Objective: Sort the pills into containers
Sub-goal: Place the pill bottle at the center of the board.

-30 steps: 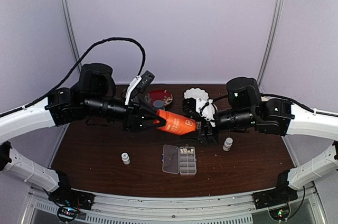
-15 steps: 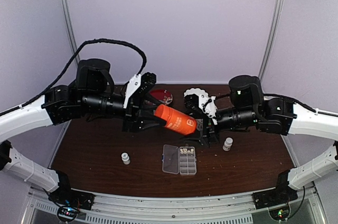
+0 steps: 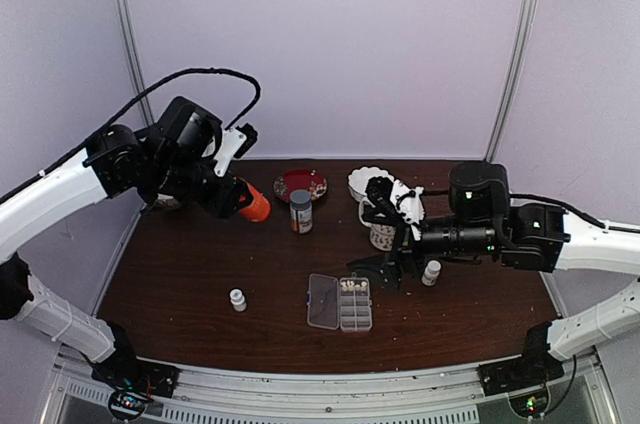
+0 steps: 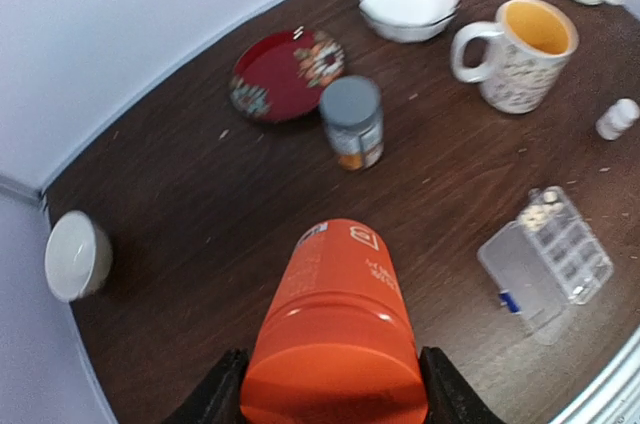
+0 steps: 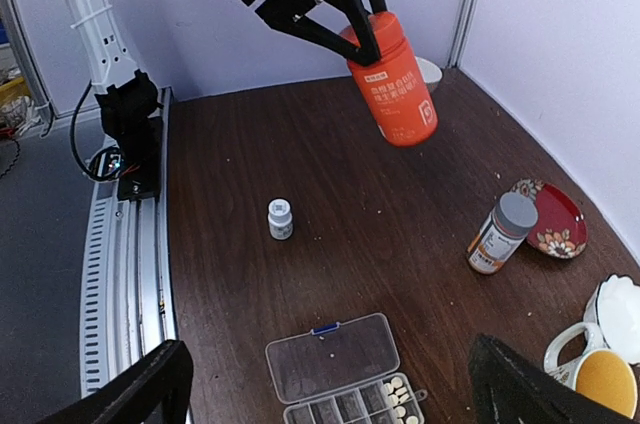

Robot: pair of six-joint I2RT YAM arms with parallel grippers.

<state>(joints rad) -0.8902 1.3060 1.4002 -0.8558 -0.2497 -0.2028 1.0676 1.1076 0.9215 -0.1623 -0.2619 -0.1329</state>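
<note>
Pills [image 3: 352, 285]: I see a small pale cluster in the far end cell of the pill box [image 3: 340, 302]; I can't count them.
Pill box: it lies flat on the worktop [image 3: 200, 274], near the front middle. Its lid [image 3: 322, 301] is swung open to the left, and the two rows of cells [image 3: 356, 312] are on the right.
Right gripper [image 3: 383, 272]: its jaws are spread wide with nothing between them. I have it high over the worktop, just beyond the box's far right corner.
Small white bottles: one [image 3: 431, 272] stands just right of that gripper, the other [image 3: 237, 299] well left of the box.
Mug [image 3: 382, 234]: upright behind the right gripper, with a white bowl [image 3: 368, 182] further back.
Grey-capped bottle [image 3: 300, 211]: upright mid-worktop, just in front of the red plate [image 3: 300, 184].
Left gripper [image 3: 240, 200]: I have it clamped on the orange bottle [image 3: 256, 208], held tilted in the air over the far left of the worktop.
</note>
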